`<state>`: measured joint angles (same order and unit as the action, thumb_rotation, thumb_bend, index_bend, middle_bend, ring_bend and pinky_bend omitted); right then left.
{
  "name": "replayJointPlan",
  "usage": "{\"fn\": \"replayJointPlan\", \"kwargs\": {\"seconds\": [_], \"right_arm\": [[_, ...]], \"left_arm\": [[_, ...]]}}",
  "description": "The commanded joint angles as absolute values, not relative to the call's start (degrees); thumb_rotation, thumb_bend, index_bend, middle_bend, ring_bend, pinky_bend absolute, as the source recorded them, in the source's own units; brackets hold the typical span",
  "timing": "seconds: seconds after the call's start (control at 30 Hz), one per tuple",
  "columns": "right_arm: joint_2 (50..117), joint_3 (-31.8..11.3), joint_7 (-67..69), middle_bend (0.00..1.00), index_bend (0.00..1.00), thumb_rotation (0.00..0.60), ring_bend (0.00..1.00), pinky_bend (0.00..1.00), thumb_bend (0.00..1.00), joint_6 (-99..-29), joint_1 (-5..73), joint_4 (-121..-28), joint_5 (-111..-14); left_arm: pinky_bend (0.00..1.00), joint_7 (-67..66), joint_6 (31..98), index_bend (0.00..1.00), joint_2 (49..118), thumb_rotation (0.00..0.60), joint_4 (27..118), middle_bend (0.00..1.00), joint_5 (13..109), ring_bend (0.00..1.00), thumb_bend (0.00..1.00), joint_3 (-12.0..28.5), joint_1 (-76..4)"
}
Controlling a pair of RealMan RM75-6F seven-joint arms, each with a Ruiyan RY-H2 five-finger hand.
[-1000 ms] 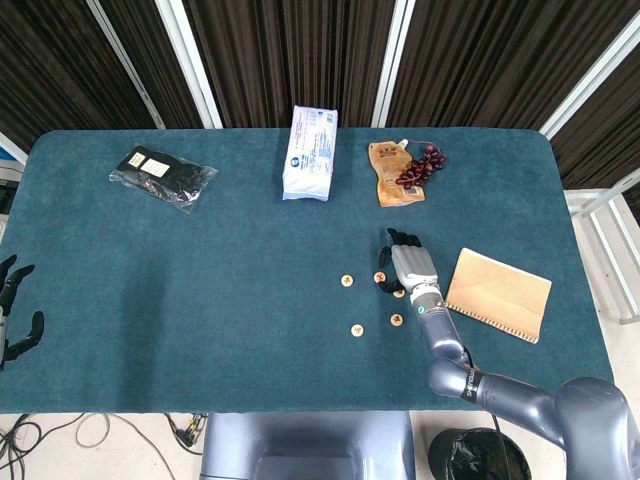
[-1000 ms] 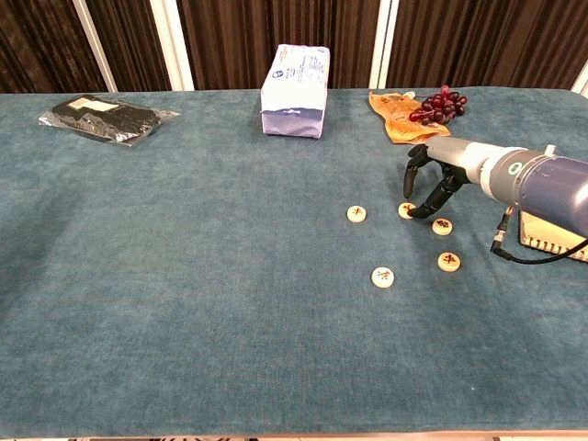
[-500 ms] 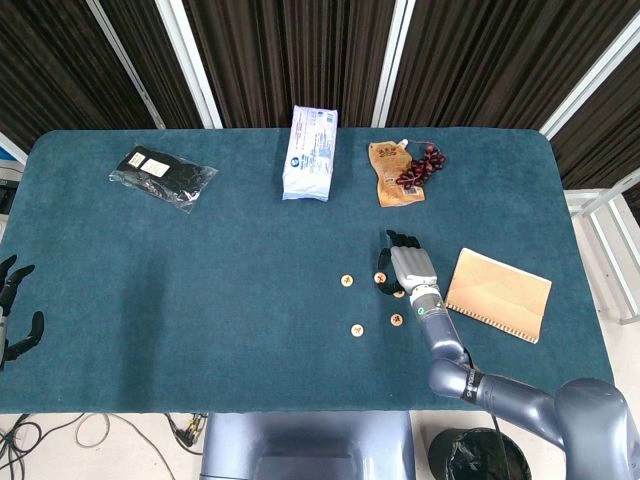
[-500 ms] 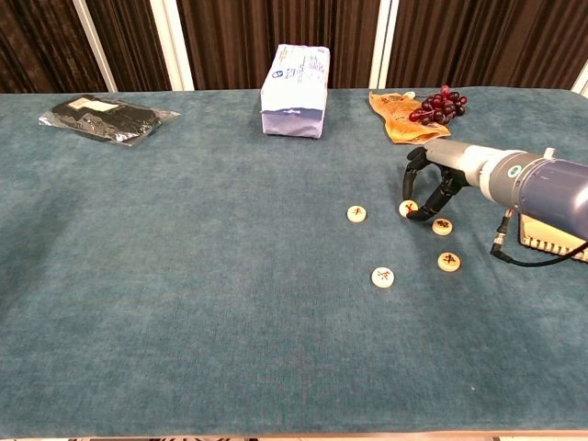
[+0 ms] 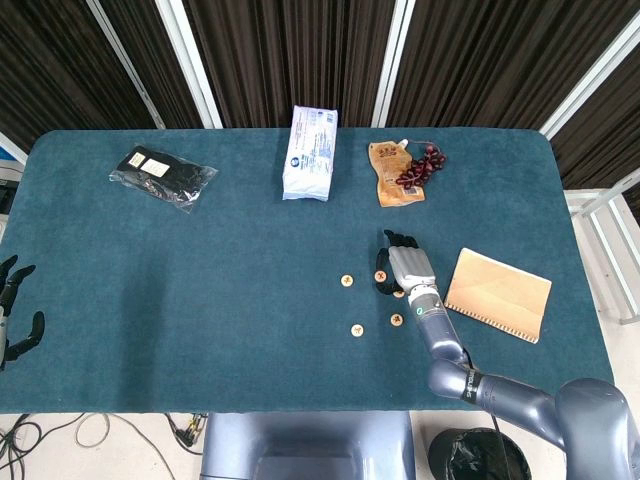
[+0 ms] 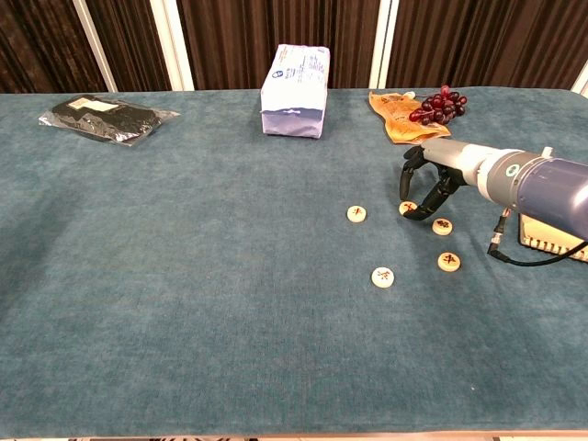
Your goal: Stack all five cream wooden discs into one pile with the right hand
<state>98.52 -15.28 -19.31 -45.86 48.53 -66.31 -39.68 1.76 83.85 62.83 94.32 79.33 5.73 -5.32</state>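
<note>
Five cream wooden discs lie flat and apart on the teal table (image 5: 200,250). In the chest view they are one (image 6: 356,214), a second (image 6: 407,209), a third (image 6: 442,226), a fourth (image 6: 448,262) and a fifth (image 6: 382,277). My right hand (image 6: 425,186) arches over the second disc (image 5: 380,276), fingertips down at both its sides; the disc still rests on the cloth and I see no firm grip. The same hand (image 5: 404,263) partly hides the third disc from above. My left hand (image 5: 12,310) hovers over the table's left edge, fingers spread, holding nothing.
A tan notebook (image 5: 498,293) lies just right of the right forearm. At the back are an orange pouch (image 5: 392,172) with dark grapes (image 5: 425,163), a white-blue packet (image 5: 309,152) and a black bagged item (image 5: 162,174).
My right hand has edged slightly left and settled closer around the second disc. The discs and the left hand have not visibly moved.
</note>
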Motion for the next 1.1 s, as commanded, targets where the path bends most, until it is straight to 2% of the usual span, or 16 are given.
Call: {"fn": "replayJointPlan", "kwargs": {"seconds": [0.03,0.73,1.1], "right_arm": [[98.57,-15.19,-19.45,0.0,0.5,0.6,0.0,0.0,0.35,-45.72,48.55,-66.26,-39.55],[99.36,-15.29,-20.01,0.0,0.52,0.6,0.0,0.0,0.36,-44.72,48.9,-64.12,-38.37],[99.59,-15.44,-20.07,0.0,0.55,0.6,0.0,0.0,0.4,-44.34,49.15,-63.6,-38.29]], "left_arm": [[0.0,1.73,83.89,0.15,62.85,0.6,94.32,0.0,79.34,0.0,0.47,5.74,-5.32],[0.0,1.57,83.87,0.15,62.86,0.6,94.43,0.0,79.33,0.0,0.47,5.72,-5.31],[0.0,1.52,83.95,0.15,62.85,0.6,94.57,0.0,79.58,0.0,0.47,5.61,-5.29]]}}
